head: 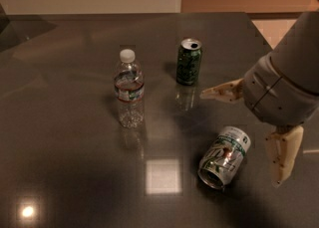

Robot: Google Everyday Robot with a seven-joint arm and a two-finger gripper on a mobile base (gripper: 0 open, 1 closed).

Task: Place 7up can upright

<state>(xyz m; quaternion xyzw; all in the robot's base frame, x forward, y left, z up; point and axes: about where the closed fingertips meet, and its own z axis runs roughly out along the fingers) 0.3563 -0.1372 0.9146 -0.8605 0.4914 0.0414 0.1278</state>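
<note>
The 7up can (pixel 224 157), pale silver with green swirls and a red spot, lies on its side on the dark table (pixel 65 162), its open end facing the front left. My gripper (pixel 244 135) comes in from the right, just above and to the right of the can. Its fingers are spread wide apart: one fingertip (pixel 212 93) points left behind the can, the other (pixel 279 174) hangs down to the can's right. It holds nothing.
A darker all-green can (pixel 189 61) stands upright behind the 7up can. A clear plastic water bottle (pixel 129 90) with a white cap stands upright at the centre left. The table's far edge meets a wall at the back.
</note>
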